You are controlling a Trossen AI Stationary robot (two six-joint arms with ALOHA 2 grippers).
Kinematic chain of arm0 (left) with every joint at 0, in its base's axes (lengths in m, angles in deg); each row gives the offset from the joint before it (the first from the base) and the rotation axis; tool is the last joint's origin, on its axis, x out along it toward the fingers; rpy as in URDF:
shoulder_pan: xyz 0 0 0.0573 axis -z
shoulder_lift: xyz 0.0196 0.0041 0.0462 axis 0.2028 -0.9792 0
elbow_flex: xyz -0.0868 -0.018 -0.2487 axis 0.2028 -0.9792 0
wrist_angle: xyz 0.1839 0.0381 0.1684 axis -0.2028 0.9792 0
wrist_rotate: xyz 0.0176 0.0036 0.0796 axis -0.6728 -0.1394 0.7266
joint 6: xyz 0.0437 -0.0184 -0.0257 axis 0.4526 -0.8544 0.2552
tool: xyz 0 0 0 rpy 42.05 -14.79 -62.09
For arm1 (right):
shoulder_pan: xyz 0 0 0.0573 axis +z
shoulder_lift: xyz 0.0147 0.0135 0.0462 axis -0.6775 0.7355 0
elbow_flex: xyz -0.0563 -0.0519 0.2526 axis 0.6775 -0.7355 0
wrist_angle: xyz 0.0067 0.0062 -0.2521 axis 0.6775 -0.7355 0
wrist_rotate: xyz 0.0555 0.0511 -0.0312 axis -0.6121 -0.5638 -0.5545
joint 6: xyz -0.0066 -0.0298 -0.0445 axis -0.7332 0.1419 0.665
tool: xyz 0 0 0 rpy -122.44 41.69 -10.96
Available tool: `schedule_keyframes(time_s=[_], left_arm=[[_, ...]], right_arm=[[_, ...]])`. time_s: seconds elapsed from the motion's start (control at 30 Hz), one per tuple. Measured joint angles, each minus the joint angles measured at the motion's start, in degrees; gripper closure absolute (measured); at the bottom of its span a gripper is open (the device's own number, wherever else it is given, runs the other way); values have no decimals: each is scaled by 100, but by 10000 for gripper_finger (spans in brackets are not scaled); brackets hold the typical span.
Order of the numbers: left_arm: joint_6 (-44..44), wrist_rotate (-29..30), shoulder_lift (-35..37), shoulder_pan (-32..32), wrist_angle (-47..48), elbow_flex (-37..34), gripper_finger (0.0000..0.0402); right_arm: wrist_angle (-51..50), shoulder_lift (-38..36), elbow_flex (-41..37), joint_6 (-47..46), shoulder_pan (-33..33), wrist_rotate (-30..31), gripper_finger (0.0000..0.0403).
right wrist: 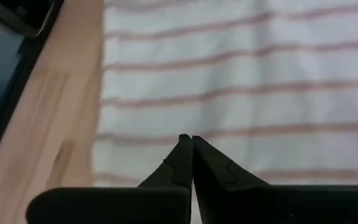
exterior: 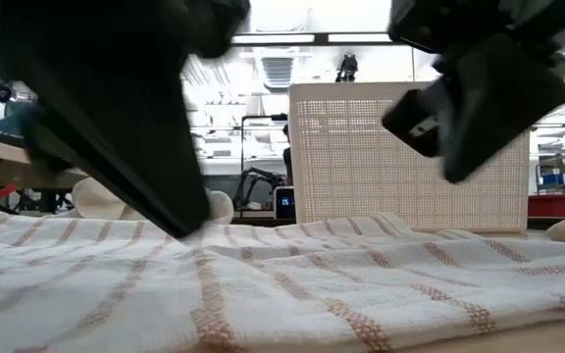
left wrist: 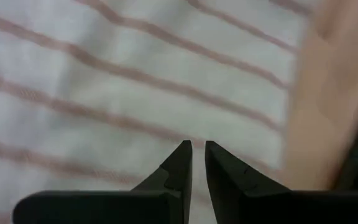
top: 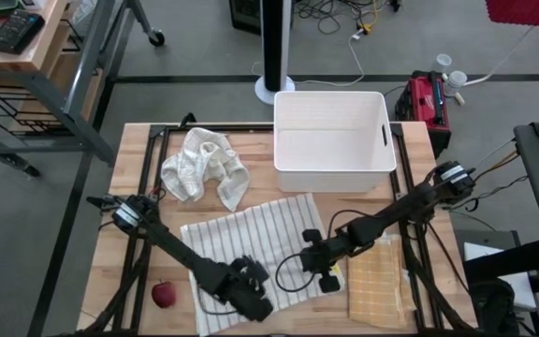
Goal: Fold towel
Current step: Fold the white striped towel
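Observation:
A white towel with thin red stripes (top: 251, 245) lies spread flat on the wooden table, also seen in the low view (exterior: 361, 284). My left gripper (top: 255, 300) (left wrist: 197, 146) hovers above it close to the towel's near edge, its fingers closed to a narrow slit. My right gripper (top: 314, 265) (right wrist: 192, 138) is shut and hovers a little above the towel's right part, near its edge; in the low view (exterior: 456, 176) it hangs clear of the cloth. My left gripper holds its fingertips above the striped towel, a short way in from the towel's edge (left wrist: 291, 106). The fingers slant down from the table's far left. The towel lies on the table and stays flat below the fingertips. No layers sit between them.
A crumpled white cloth (top: 204, 167) lies at the far left, and a white bin (top: 333, 140) stands at the far middle. A tan waffle cloth (top: 379, 281) lies at the near right. A red apple (top: 164, 296) sits at the near left.

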Motion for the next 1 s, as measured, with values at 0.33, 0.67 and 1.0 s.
schedule_keyframes(time_s=[0.33,0.67,1.0], left_arm=[[191,104,341,331,937,-1,366],[-888,137,337,322,2077,-355,366],[-1069,295,334,306,1742,-481,366]], right_arm=[[-698,0,0,-280,132,-210,403],[-1266,35,-17,-621,128,686,403],[-1165,35,-17,-580,128,952,403]])
